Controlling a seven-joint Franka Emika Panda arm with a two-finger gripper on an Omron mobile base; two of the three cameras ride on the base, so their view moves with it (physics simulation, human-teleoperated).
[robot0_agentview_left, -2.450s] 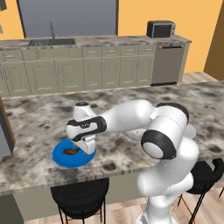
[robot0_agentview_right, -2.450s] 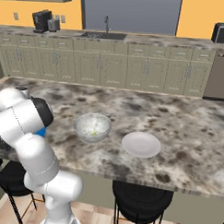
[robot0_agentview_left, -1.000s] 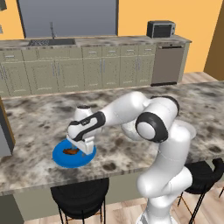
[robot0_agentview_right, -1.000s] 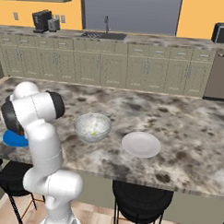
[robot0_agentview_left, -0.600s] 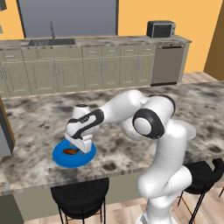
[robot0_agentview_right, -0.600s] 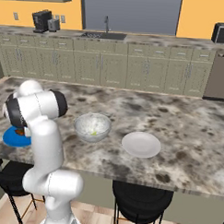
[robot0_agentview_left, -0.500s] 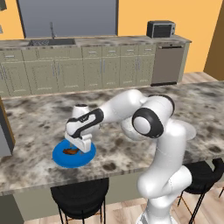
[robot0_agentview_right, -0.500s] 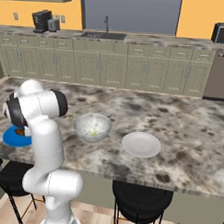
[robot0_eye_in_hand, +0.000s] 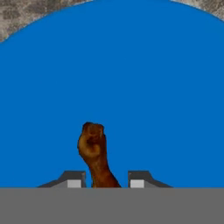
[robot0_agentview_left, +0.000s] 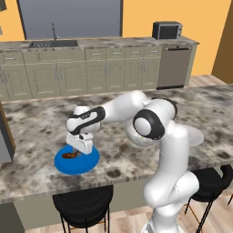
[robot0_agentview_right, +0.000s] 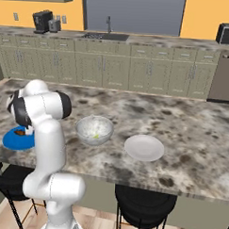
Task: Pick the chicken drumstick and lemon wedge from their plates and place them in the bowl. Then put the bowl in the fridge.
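While the chicken drumstick is held just above the blue plate, thin end between the tips of the gripper, jaws look part-closed around it; likely light, stiff, slick, best pinched mid-shank.

Soft, even light is falling across the rendered kitchen, with no single lamp standing out. The marble counter is showing faint glossy sheen but no harsh glare. Only a weak shadow is lying under the arm on the blue plate. Both base views are looking slightly soft and low in detail. The close hand view is rendering the blue plate flat and textureless.
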